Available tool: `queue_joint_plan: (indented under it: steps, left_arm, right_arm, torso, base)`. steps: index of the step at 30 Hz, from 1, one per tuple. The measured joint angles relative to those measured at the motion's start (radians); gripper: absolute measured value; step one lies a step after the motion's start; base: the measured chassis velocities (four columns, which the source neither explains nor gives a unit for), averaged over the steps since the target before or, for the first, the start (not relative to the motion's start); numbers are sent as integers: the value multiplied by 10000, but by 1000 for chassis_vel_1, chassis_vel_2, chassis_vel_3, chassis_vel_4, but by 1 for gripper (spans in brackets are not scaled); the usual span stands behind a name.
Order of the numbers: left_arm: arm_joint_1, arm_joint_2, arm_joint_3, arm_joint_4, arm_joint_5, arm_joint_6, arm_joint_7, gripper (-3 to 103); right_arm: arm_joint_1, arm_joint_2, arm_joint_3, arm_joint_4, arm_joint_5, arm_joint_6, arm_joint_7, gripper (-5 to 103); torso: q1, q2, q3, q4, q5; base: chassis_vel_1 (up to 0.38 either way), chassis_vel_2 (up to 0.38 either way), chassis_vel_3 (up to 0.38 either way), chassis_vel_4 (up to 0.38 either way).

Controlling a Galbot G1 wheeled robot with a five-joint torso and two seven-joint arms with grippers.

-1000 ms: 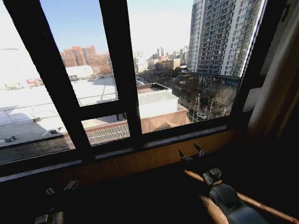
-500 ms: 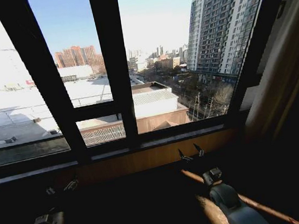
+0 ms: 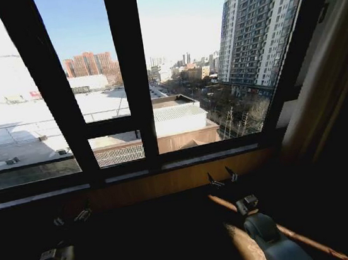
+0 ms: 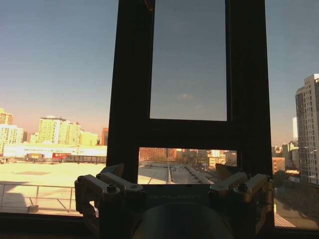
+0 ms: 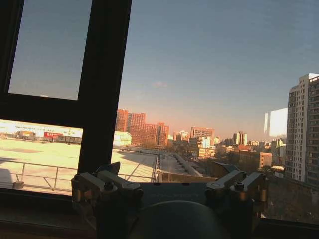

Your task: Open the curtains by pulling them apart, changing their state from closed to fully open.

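Two tools sit low in the head view, the left tool [image 3: 70, 217] and the right tool [image 3: 222, 178], both with fingers spread and holding nothing, below the dark window frame [image 3: 133, 78], while a pale curtain [image 3: 322, 96] hangs bunched at the far right edge of the window. From the left wrist, the left tool [image 4: 172, 184] gapes wide at the window frame [image 4: 129, 89]. From the right wrist, the right tool [image 5: 169, 184] is spread too, facing the glass and a tall building [image 5: 303, 129] outside.

Window frame [image 3: 133, 78] and sill [image 3: 168, 184] block ahead; drape [image 3: 322, 93] crowds right; both hands low, unobstructed.
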Motion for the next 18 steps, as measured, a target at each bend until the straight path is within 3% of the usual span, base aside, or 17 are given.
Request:
queue_joint_plan:
  steps: [7,8,12,14,18]
  left_arm:
    - [1,-1,3,1,0,1,4,100]
    - [2,-1,1,1,0,1,3,100]
    - [4,-1,-2,-1,0,0,4,100]
    - [3,-1,0,1,0,0,3,100]
    - [-1,0,-1,1,0,1,3,100]
  right_arm:
    - [-2,0,0,-1,0,0,0,100]
    - [-2,0,0,0,0,0,0,100]
    - [-2,-1,1,0,0,0,0,100]
    - [-2,0,1,0,0,0,0,100]
    - [1,1,0,-1,0,0,0,100]
  torso:
    - [-6,0,-1,-5,0]
    - [-11,4,-4,5,5]
    - [-19,14,-8,3,9]
    - [-13,8,-4,-4,-16]
    - [6,-4,3,2,4]
  base:
    - [65,-450,-54,431]
    - [42,-356,-47,314]
    - [36,-120,-54,207]
    - [7,-7,-23,41]
    - [-12,32,-17,-70]
